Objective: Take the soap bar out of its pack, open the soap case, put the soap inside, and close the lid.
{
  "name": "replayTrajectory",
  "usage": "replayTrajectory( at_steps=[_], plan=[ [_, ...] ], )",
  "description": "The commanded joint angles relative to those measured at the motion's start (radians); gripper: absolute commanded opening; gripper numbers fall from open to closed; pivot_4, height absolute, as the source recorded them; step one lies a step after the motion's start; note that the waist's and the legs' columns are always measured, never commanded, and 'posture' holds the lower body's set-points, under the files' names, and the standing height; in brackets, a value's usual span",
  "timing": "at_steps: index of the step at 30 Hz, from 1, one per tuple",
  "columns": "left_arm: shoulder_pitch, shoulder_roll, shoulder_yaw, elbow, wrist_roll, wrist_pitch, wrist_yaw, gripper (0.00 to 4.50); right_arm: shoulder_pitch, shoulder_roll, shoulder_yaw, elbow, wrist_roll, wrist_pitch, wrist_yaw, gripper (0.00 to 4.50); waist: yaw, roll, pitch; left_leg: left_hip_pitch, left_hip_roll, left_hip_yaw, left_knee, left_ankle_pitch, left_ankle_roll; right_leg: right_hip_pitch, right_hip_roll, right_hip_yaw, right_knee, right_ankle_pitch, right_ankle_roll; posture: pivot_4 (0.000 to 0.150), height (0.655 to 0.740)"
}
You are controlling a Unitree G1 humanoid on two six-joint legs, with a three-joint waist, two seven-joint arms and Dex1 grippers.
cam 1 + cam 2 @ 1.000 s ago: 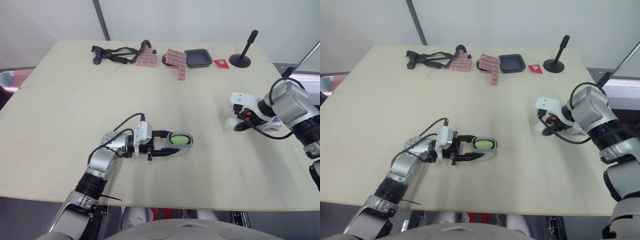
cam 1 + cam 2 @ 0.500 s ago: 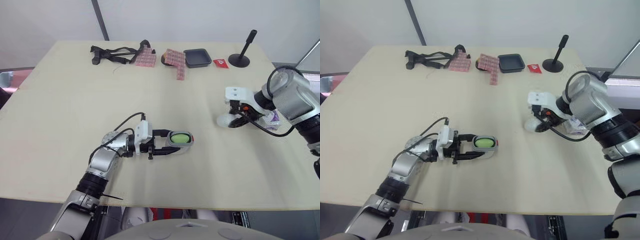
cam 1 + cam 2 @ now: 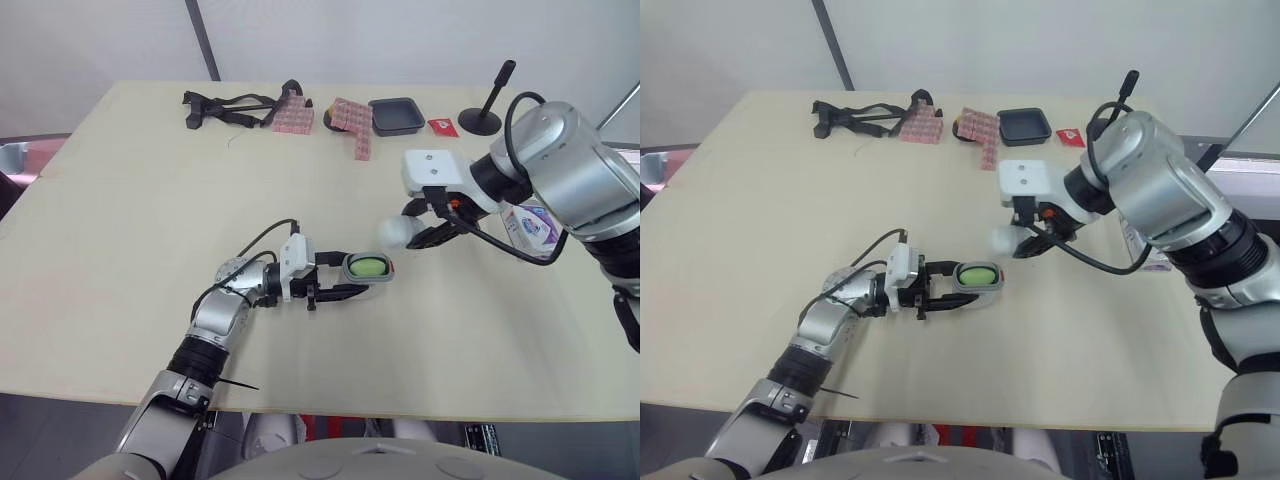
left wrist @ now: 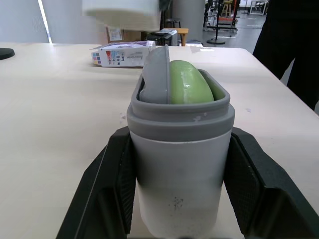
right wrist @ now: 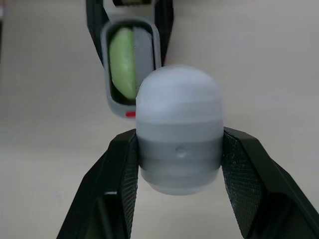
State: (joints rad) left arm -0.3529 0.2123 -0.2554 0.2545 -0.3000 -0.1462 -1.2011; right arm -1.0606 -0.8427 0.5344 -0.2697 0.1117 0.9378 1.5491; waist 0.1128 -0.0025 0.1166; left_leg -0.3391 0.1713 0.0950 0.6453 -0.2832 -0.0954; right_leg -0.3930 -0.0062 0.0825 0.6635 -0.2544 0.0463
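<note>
The grey soap case base [image 3: 364, 268] is held just above the table near the front middle with the green soap bar [image 4: 188, 82] inside it. My left gripper [image 3: 335, 280] is shut on the case base, one finger on each side. My right gripper [image 3: 418, 226] is shut on the white case lid [image 5: 179, 128] and holds it in the air just right of and above the open case. The emptied soap pack [image 3: 531, 222] lies on the table at the right, partly hidden behind my right arm.
Along the far edge lie black straps [image 3: 226, 104], two pink patterned packs [image 3: 352, 124], a dark square tray [image 3: 395, 115], a small red item [image 3: 443, 126] and a black stand [image 3: 483, 116]. The table [image 3: 130, 220] is bare wood at the left.
My right gripper has carried the white lid leftward from the table's right side to just beside the open case. The left gripper shifted the case slightly right.
</note>
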Motion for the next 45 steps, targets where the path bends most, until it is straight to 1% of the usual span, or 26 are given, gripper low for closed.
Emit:
replayTrajectory(
  at_steps=[1,7,19,30,45],
  plan=[
    [-0.016,-0.002,0.002,-0.003,0.004,-0.022,0.002,2.21,-0.028,0.014,0.0,-0.06,0.038,0.042,-0.01,1.92,0.0,0.0,0.0,0.0,0.0,0.0,0.0,0.0,0.0,0.0,0.0,0.0,0.0,0.0,0.0,0.15,0.74],
    [-0.016,-0.001,0.004,-0.009,0.001,-0.018,0.003,2.21,-0.021,0.039,0.037,-0.099,0.059,0.072,-0.052,1.92,0.001,0.0,0.0,0.0,0.0,0.0,0.0,0.0,0.0,0.0,0.0,0.0,0.001,0.0,0.0,0.15,0.74],
    [-0.014,0.003,0.005,-0.015,-0.001,-0.018,0.001,2.21,-0.025,0.067,0.113,-0.104,0.081,0.098,-0.101,1.92,0.0,0.0,0.0,0.0,0.0,0.0,0.0,0.0,0.0,0.0,0.0,0.0,0.001,0.0,0.0,0.15,0.74],
    [-0.01,0.001,0.001,-0.016,0.001,-0.018,0.004,2.21,-0.031,0.108,0.132,-0.094,0.096,0.124,-0.133,1.92,-0.001,0.0,0.0,0.001,0.0,0.0,0.0,0.0,0.0,0.0,0.0,0.0,0.001,0.0,0.0,0.15,0.74],
    [-0.002,-0.002,0.0,-0.021,0.005,-0.019,0.01,2.21,-0.012,0.111,0.169,-0.087,0.088,0.122,-0.142,1.92,-0.003,0.0,-0.001,0.002,0.0,0.0,0.0,0.0,-0.001,0.001,0.0,0.0,0.002,0.0,0.0,0.15,0.74]
  ],
)
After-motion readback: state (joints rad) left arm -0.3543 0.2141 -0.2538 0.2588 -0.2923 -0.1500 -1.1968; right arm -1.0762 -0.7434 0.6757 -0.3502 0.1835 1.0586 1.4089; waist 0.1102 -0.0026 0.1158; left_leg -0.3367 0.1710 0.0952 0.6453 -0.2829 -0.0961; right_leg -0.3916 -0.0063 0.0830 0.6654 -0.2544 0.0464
